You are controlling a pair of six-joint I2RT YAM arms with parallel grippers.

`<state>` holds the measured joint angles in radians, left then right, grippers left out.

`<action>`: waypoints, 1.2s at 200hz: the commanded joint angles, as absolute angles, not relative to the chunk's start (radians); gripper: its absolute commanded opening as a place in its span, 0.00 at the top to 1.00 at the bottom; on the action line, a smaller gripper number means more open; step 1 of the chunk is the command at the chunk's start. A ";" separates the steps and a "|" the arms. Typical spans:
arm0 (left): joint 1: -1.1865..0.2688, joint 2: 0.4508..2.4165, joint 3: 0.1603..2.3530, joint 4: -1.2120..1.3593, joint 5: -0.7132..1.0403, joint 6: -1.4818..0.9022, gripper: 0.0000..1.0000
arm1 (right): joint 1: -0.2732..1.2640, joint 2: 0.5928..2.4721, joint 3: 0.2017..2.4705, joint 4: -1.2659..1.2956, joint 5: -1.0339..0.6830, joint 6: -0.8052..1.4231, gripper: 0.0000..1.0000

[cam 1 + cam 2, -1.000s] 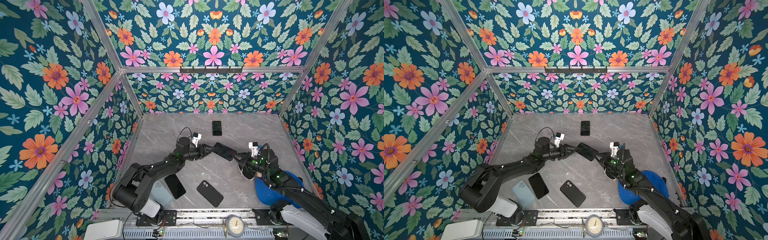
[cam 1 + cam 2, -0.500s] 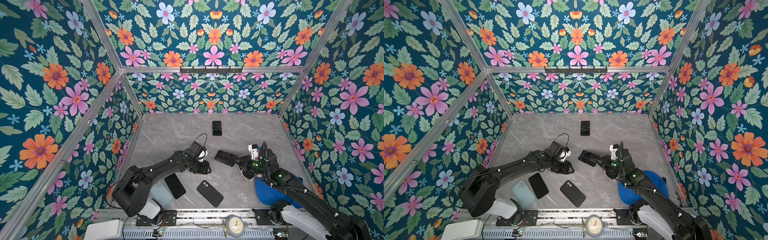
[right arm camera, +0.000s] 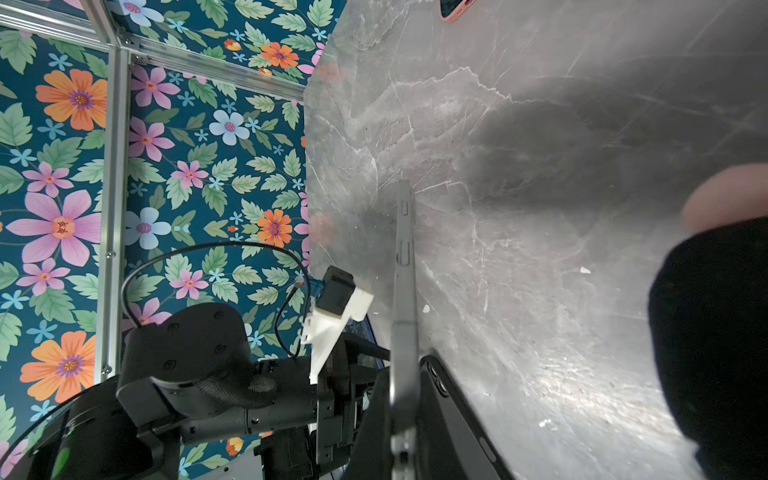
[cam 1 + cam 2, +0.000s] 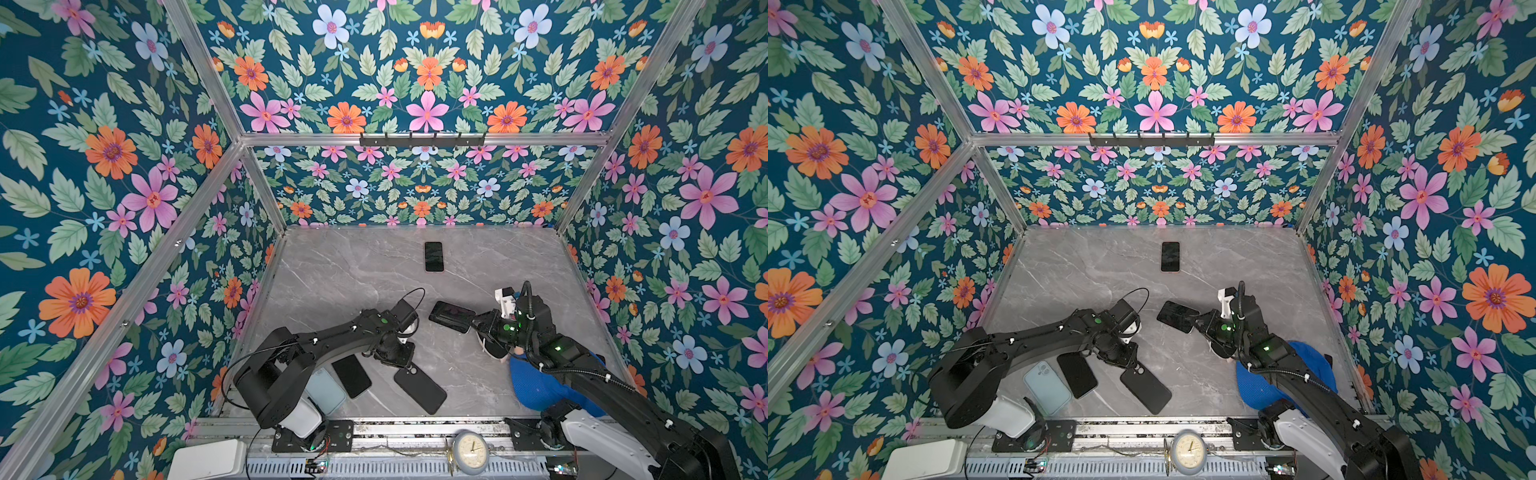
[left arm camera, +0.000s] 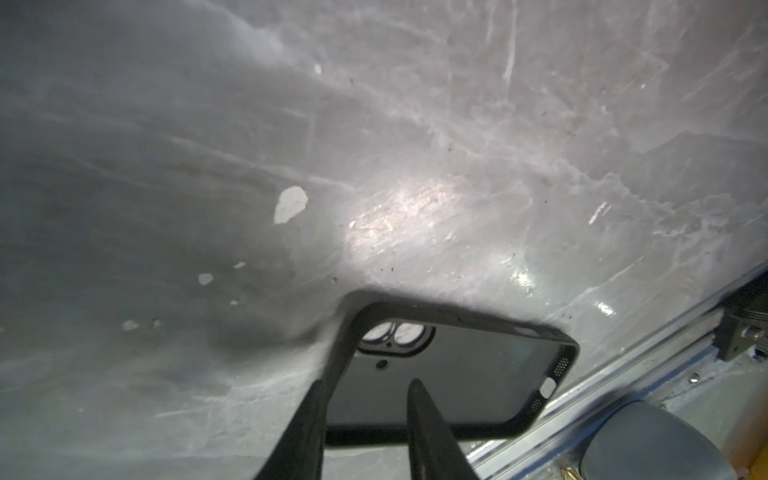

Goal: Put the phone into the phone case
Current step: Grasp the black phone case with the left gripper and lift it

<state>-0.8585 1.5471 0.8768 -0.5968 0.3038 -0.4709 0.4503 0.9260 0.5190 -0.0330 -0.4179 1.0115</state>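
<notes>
Floral wallpaper (image 4: 428,112) on an aluminium frame (image 4: 415,139) encloses a grey, marble-patterned table (image 4: 353,270), scuffed and flecked with pale chips where the left wrist view shows it close. The right tool (image 4: 477,323), pressed together on one short end of the phone (image 4: 451,316), carries it clear of the table right of centre, a dark face turned up and tilted; the end grip leaves most of the body free, which plausibly suits sliding it into a shell. The phone case (image 4: 419,388) lies flat near the front edge, open side up, camera cut-out toward the left tool (image 4: 404,358). Left wrist view: the two fingers (image 5: 430,428) stand apart astride the short end wall beside the cut-out, one outside and one inside, with bare lining visible between the inner finger and the wall, so nothing is pinched yet; the placement probably serves to steady or lift the case for the phone. Phone and case are well apart, so insertion has not begun. Bystanders: a black phone (image 4: 352,376) just left of the case, a pale blue slab (image 4: 330,392) (case or handset, not distinguishable) partly under the left arm (image 4: 324,336), a pink-edged phone (image 4: 434,256) far on the table, a blue mesh object (image 4: 536,386) beneath the right arm (image 4: 582,365), and a small clock (image 4: 469,451) on the near rail (image 4: 395,430).
</notes>
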 commanded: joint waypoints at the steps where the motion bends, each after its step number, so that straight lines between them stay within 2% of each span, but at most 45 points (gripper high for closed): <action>1: -0.863 1.558 0.867 -0.604 0.267 -0.472 0.69 | 0.448 0.932 0.522 0.008 -0.436 1.007 1.00; 160: -0.837 1.597 0.869 -0.557 0.150 -0.473 0.96 | 0.444 0.955 0.551 -0.012 -0.452 0.979 1.00; 240: -0.680 1.652 0.935 -0.501 0.174 -0.407 0.98 | 0.425 1.068 0.628 -0.008 -0.636 0.871 1.00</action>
<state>-0.7155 1.6341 0.9115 -0.5308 0.1608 -0.4423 0.4252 1.0321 0.6033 -0.0574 -0.5362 0.9112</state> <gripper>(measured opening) 0.050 0.085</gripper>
